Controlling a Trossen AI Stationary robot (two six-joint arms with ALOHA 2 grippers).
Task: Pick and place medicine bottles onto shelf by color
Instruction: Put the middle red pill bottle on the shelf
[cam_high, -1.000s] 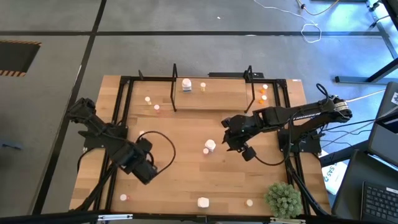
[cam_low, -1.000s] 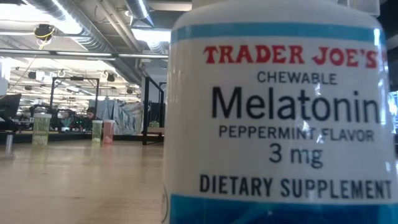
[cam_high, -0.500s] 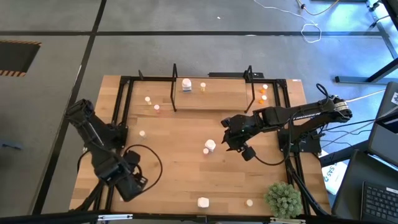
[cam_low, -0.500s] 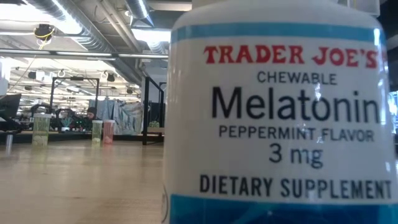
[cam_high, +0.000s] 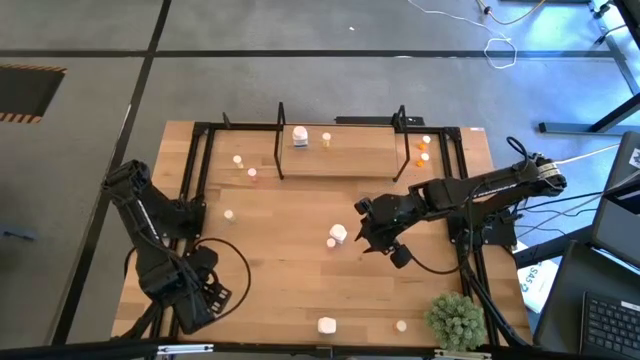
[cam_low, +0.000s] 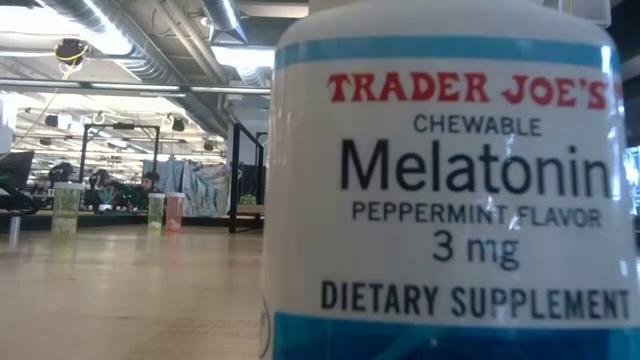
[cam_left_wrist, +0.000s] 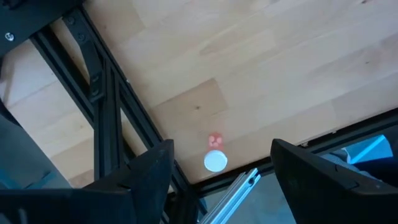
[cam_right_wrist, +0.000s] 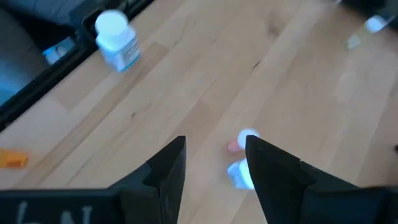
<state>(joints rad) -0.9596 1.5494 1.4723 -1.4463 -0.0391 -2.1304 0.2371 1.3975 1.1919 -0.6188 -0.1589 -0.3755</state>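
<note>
I see my right gripper (cam_high: 368, 238) just beside a white bottle (cam_high: 338, 234) mid-table. My left gripper (cam_high: 205, 300) hangs at the near-left corner. Two bottles stand on the shelf (cam_high: 350, 160).

Twelve medicine bottles (cam_high: 339, 233), one shelf (cam_high: 340, 160), one plant (cam_high: 456, 318)

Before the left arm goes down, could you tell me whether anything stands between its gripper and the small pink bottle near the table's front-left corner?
Nothing visible does. The left gripper is open above the pink bottle, with frame rails and a metal bar close beside it.
</note>
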